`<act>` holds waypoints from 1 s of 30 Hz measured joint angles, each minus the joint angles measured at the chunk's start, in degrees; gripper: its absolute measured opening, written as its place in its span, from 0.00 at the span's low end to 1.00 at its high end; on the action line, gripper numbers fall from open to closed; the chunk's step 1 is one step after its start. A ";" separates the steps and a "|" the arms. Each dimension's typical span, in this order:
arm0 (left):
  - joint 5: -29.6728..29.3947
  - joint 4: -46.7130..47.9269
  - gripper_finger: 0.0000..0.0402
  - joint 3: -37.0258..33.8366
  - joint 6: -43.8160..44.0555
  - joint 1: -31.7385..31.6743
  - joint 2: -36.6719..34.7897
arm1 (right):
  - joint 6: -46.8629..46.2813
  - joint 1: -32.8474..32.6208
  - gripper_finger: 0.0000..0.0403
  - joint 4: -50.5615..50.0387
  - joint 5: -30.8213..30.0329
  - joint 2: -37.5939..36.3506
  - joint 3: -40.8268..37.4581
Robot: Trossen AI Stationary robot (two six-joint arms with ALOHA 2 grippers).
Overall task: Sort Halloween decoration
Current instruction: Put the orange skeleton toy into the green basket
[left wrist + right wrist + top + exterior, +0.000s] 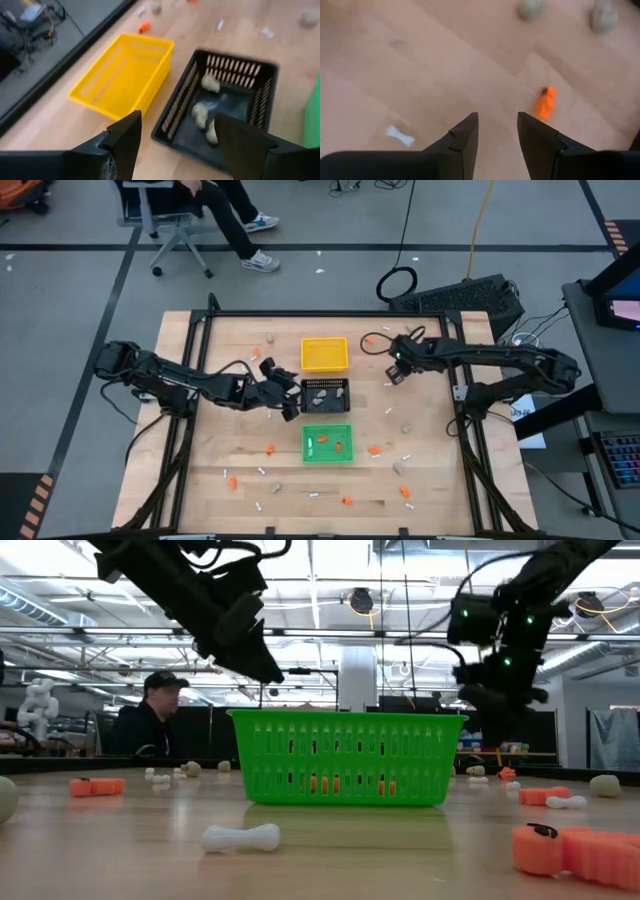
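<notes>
Decoration pieces lie scattered over the wooden table [240,490]: orange bits [347,501], white sticks and beige lumps [399,468], on all sides of three trays in a central row. High view: the yellow tray [324,354] is farthest, the black tray [325,395] in the middle, the green tray [328,443] nearest. The left gripper [290,400] sits just left of the black tray; the right gripper [396,370] hangs right of the yellow tray.

Low view: the green tray is slotted plastic, and orange pieces show through its wall. A bone-shaped white stick [241,837] lies near the camera, a ribbed orange piece [575,852] at right.

Left wrist view: fingers [125,142] wide apart and empty above the black tray's near rim, with several lumps [201,116] inside.

Right wrist view: fingers [465,140] partly apart, nothing between them, above bare wood. An orange bit [545,103] and a white stick [400,135] lie beyond.

Risk: the pieces are small and smooth-looking; a slightly off-centre closure would probably flick one away. A low left descent could nudge the light tray.
</notes>
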State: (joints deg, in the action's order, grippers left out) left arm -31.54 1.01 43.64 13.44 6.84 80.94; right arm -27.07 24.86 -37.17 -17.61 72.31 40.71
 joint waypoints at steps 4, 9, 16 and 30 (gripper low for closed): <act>4.08 -2.66 0.62 0.02 -1.90 -0.01 0.01 | -1.61 3.65 0.32 0.78 1.36 0.00 -1.59; 7.18 -3.69 0.62 0.02 -2.31 0.19 -0.01 | -1.95 6.04 0.41 1.53 1.31 0.00 -1.79; 7.18 -3.62 0.62 0.02 -2.33 0.19 -0.01 | -0.61 10.10 0.52 3.98 -1.66 0.39 -2.93; 7.31 -3.51 0.62 0.02 -2.35 0.41 -0.01 | -1.39 11.94 0.47 17.22 -0.67 0.37 -11.19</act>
State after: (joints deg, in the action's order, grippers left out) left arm -24.24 -2.50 43.66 11.09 7.25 80.93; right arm -28.46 36.80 -19.95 -18.27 72.69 29.51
